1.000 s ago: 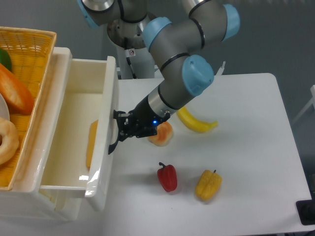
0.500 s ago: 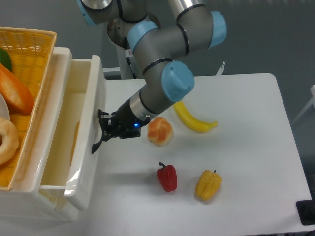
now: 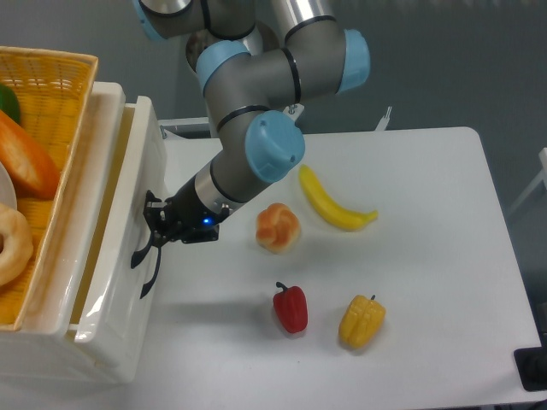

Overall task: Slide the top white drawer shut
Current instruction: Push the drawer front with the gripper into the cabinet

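The gripper (image 3: 156, 229) sits against the front panel of the drawer (image 3: 128, 256); its fingers are dark and small, so their spacing cannot be told. The drawer, at 9 o'clock from the gripper, shows only a narrow slot of interior. The basket (image 3: 47, 94) at 10 o'clock is cut off at the frame edge. At 3 o'clock lie a bun (image 3: 279, 228) and banana (image 3: 332, 205); at 4 o'clock, a red pepper (image 3: 291, 307) and yellow pepper (image 3: 361, 320).

Yellow wicker basket (image 3: 51, 94) cut off left.
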